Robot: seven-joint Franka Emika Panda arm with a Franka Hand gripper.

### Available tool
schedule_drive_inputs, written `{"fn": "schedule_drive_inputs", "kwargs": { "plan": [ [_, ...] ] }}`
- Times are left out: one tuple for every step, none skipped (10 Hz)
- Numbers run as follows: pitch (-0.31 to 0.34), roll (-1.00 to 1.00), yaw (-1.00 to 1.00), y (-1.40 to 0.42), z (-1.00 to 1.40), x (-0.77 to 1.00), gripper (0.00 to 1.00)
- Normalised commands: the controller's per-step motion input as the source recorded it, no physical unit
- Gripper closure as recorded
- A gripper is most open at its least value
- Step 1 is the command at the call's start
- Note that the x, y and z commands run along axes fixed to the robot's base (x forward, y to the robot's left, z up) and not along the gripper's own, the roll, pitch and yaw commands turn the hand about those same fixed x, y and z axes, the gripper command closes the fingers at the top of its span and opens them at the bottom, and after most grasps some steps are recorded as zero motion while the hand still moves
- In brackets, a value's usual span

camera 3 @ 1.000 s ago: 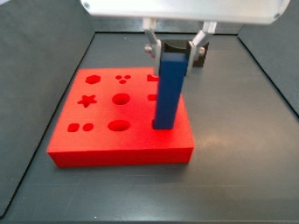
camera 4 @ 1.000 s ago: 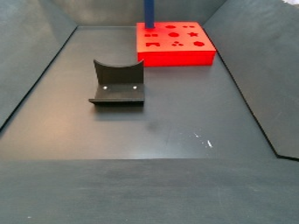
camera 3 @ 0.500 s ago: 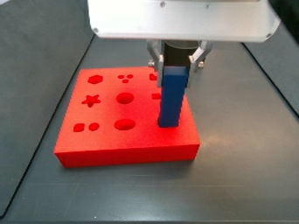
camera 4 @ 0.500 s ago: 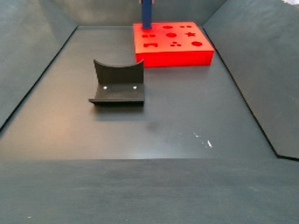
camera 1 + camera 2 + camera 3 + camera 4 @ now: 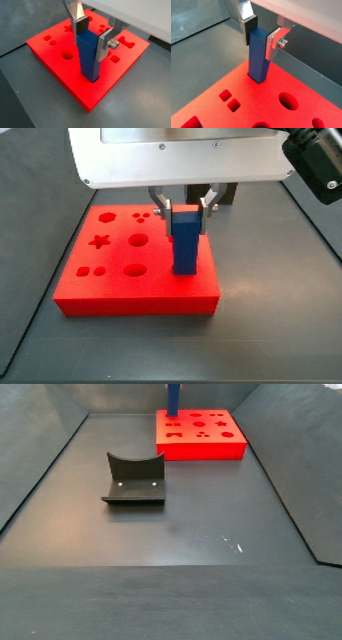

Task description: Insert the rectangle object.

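Note:
The rectangle object (image 5: 185, 243) is a slim blue bar that stands upright with its lower end in a slot near the edge of the red board (image 5: 134, 300). My gripper (image 5: 185, 208) hangs straight above the board, shut on the bar's top end. In both wrist views the dark pads press the bar (image 5: 88, 57) (image 5: 258, 62) from two sides, with the gripper (image 5: 92, 39) (image 5: 262, 41) closed round it. In a side view only the bar (image 5: 171, 396) shows above the board (image 5: 201, 434); the gripper is cut off there.
The board carries other holes, among them a star (image 5: 99, 242) and round ones (image 5: 138, 243). The fixture (image 5: 134, 479) stands on the dark floor well away from the board. Dark walls (image 5: 47, 454) enclose the floor on the sides.
The gripper has come down with the blue bar. The bar now stands lower in the board, with less of it showing above the red surface.

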Motion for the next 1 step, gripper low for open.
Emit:
{"fn": "schedule_drive_inputs", "kwargs": {
  "plan": [
    [0.0, 0.0, 0.0, 0.0, 0.0, 0.0, 1.0]
  ]
}}
